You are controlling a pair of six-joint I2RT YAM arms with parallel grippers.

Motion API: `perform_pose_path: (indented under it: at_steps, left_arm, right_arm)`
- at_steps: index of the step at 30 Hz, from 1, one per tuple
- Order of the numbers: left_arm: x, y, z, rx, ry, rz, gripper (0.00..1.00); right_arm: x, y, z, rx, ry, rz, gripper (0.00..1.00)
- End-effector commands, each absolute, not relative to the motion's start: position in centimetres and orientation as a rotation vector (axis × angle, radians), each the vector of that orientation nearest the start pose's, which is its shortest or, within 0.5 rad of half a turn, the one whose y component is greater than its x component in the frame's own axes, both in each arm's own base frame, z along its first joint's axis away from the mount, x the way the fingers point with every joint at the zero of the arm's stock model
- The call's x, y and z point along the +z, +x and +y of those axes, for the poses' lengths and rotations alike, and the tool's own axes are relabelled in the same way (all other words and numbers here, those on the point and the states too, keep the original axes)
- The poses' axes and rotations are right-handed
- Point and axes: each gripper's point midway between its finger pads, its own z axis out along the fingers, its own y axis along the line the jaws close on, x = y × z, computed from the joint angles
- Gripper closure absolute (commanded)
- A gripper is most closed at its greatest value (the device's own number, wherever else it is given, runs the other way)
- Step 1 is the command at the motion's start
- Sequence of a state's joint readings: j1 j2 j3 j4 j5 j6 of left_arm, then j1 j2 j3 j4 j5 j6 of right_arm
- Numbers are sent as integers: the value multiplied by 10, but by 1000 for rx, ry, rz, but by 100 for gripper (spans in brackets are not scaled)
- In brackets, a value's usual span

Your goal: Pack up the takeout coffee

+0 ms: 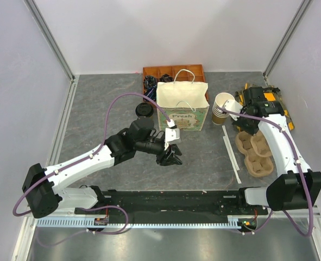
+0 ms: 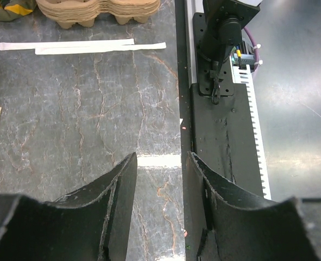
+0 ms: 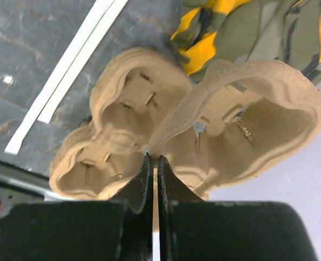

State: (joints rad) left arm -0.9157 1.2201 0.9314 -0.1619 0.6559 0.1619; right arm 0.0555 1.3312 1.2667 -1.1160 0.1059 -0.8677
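Pinching the pulp cup tray (image 3: 127, 109), right gripper (image 3: 153, 163); left gripper (image 2: 159, 163) open, empty. Probably light, crushable takeout coffee (image 1: 144, 110): squeeze sidewall gently.

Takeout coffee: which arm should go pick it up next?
Left, probably. The left end effector is open and empty; the right end effector is nearer the takeout coffee right of the paper bag, but shut on the pulp tray.

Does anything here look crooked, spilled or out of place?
One thing, on the right: the right gripper pinches the top pulp tray by its middle ridge, so it sits tilted up off the lower tray. Nothing looks spilled.
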Motion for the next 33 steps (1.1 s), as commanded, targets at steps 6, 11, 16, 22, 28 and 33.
perform_pose_path:
  at_steps: [6,11,16,22,28,33]
  left_arm:
    - [236,141,-343,-1132,1381,1503,51]
    - [259,141,-335,-1165,1311,1493,51]
    - [283,153,-320,-1180,1166,1535,51]
    - [318,160,-287,-1197,986,1551,51]
    - [318,180,-232,-1098,756,1699,50]
    - [289,198,-178,-1084,360,1918,48]
  right_arm:
    - [184,256,-19,-201,-1237,2547,100]
    - [198,235,10,40,-1320,2512,100]
    - [191,211,42,207,-1452,2447,100]
    - [195,196,88,347,-1601,2309,100]
    - [195,172,138,427,-1816,2130,100]
    - [201,169,189,401,-1895,1961,100]
